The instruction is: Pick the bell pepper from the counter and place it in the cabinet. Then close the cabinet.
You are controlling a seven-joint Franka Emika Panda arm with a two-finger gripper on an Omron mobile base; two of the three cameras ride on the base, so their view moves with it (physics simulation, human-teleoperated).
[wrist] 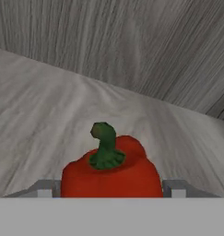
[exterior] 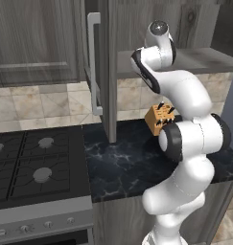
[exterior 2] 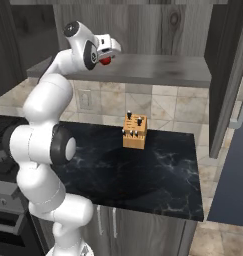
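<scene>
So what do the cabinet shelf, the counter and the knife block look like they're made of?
Cabinet shelf: grey wood-grain board, matte, streaky grain lines visible.
Counter: black marble-look slab with thin white veins, slightly glossy.
Knife block: tan wood, plain finish, with black handles on top, possibly plastic.

No text, label, brand or number can be read anywhere

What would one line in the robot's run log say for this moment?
stage: placing | bell pepper: on cabinet shelf, stem up, between jaws | cabinet doors: open | knife block: on counter
</scene>
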